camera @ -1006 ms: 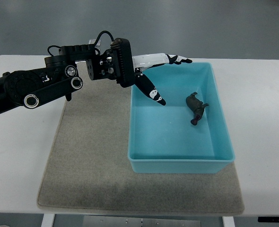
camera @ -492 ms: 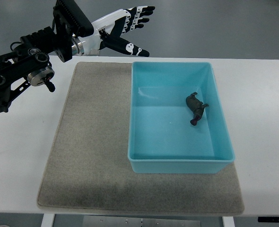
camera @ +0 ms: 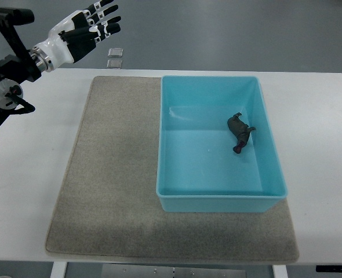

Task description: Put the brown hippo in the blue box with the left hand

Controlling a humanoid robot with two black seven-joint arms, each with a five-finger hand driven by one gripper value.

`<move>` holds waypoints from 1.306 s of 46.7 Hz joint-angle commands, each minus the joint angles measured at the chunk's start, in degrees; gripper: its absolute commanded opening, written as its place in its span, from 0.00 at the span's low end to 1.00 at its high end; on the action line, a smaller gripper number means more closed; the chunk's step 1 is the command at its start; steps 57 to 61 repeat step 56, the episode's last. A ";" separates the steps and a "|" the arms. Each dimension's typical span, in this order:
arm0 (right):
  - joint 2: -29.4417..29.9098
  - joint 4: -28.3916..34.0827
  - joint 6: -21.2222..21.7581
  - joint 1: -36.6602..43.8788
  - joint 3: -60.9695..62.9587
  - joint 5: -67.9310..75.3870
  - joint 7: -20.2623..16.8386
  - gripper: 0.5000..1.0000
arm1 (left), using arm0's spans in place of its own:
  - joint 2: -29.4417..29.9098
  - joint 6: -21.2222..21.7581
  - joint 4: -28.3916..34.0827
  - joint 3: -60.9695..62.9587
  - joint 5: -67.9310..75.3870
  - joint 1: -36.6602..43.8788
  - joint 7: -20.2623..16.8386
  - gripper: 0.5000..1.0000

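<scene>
The brown hippo [camera: 239,131] lies on its side inside the blue box [camera: 217,200], towards the right wall. The box stands on the right part of a grey mat [camera: 107,185]. My left hand [camera: 90,26] is raised at the upper left, well away from the box, beyond the table's far edge. Its white and black fingers [camera: 104,23] are spread and hold nothing. The left arm comes in from the left edge. The right arm is out of view.
The mat lies on a white table [camera: 322,145]. Two small grey squares [camera: 115,57] lie on the floor past the table's far edge, near the left hand.
My left hand has drawn back from over the box's left rim, up and to the left, out past the table's far edge. The hippo has stayed in the box.
</scene>
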 commanded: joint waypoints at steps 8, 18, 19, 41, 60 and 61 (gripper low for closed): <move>0.00 0.00 0.00 0.00 0.00 0.05 0.01 0.87 | -0.36 -7.52 7.53 0.02 -13.39 0.53 8.56 1.00; 0.00 0.00 0.00 0.00 0.00 -0.03 0.01 0.87 | -0.45 -7.52 7.53 -1.04 -17.00 1.06 8.65 1.00; 0.00 0.00 0.00 0.00 0.00 -0.03 0.01 0.87 | -0.45 -7.52 7.53 -1.30 -17.09 1.15 8.65 1.00; 0.00 0.00 0.09 0.00 0.00 -0.03 0.01 0.87 | -1.68 -7.52 7.09 -3.50 -17.09 2.29 8.57 1.00; 0.00 0.26 0.09 -0.26 -0.09 -0.21 0.01 0.87 | -1.68 -7.52 7.18 -3.59 -16.92 2.29 8.57 1.00; 0.00 0.26 0.09 -0.26 -0.09 -0.21 0.01 0.87 | -1.68 -7.52 7.18 -3.59 -16.92 2.29 8.57 1.00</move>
